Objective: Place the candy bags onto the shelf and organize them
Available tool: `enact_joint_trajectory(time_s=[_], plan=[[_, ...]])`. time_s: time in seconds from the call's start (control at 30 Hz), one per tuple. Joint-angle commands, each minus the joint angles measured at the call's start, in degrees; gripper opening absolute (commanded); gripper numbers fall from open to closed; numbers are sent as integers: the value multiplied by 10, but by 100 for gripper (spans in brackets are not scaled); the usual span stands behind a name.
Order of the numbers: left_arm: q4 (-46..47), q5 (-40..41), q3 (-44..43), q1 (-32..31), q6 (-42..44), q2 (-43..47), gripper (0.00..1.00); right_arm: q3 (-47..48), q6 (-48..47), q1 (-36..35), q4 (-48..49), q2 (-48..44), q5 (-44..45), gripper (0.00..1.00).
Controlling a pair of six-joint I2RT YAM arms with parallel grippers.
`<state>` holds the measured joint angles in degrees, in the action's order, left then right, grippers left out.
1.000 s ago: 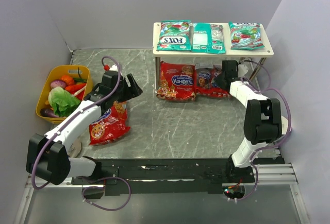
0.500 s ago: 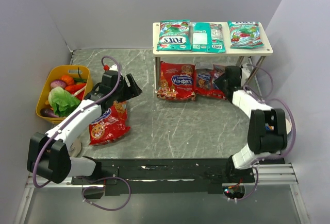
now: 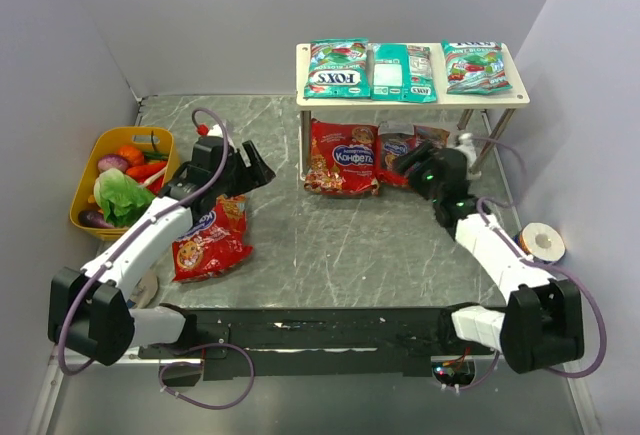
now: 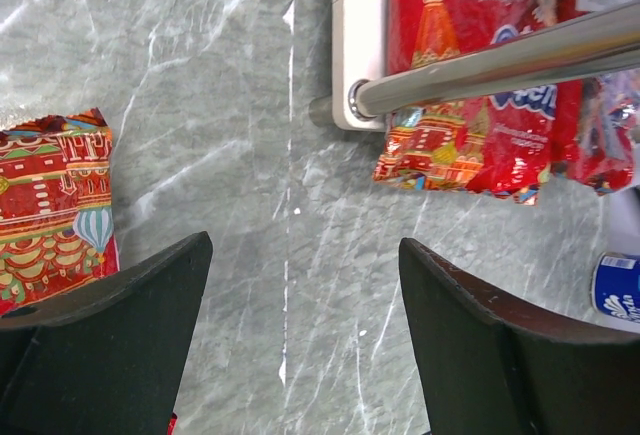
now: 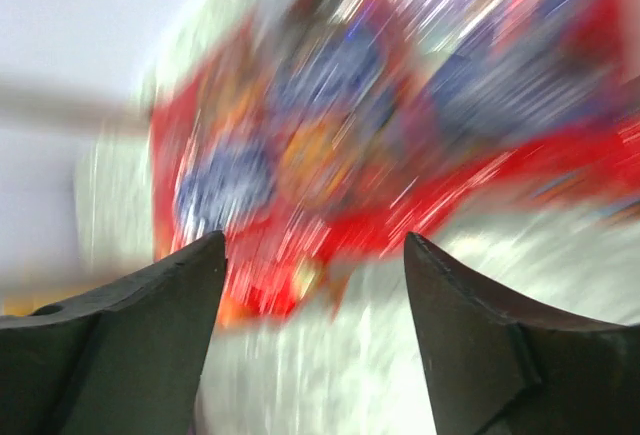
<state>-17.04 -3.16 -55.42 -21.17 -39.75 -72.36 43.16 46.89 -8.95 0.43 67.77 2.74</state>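
Note:
The shelf (image 3: 520,101) stands at the back of the table. Three teal candy bags (image 3: 337,68) lie in a row on its top board. Two red candy bags (image 3: 343,158) lie side by side on the lower level, the right one (image 3: 396,144) just beyond my right gripper (image 3: 404,163), which is open and empty. In the right wrist view that red bag (image 5: 400,135) is a blur ahead of the open right gripper (image 5: 315,237). A third red bag (image 3: 210,240) lies on the table at left, under my left arm. My left gripper (image 3: 262,169) is open and empty above bare table (image 4: 305,245).
A yellow tub of toy vegetables (image 3: 85,217) sits at the far left. A tape roll (image 3: 545,243) lies near the right wall. The shelf's metal leg (image 4: 500,60) and lower board (image 4: 357,45) show close ahead in the left wrist view.
My right gripper has opened, let go of the right red bag on the lower level and drawn back toward me. The left arm has hardly moved.

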Motion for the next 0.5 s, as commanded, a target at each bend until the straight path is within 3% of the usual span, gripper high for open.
enact_joint_trajectory(time_s=[0.0, 0.07, 0.1, 0.33, 0.47], plan=[[9, 7, -10, 3, 1, 36, 82, -19, -24, -148, -14, -14, -36, 82], [4, 13, -10, 3, 1, 51, 83, -11, -24, -219, -7, 8, -48, 84], [0, 18, -11, 3, 3, 56, 83, -6, -25, -242, 17, 19, -54, 99], [-19, 56, -17, 3, 9, 124, 99, 118, -42, -369, 52, 203, -141, 100], [-31, 70, -20, 4, 9, 149, 96, 200, -48, -411, 76, 301, -195, 100]])
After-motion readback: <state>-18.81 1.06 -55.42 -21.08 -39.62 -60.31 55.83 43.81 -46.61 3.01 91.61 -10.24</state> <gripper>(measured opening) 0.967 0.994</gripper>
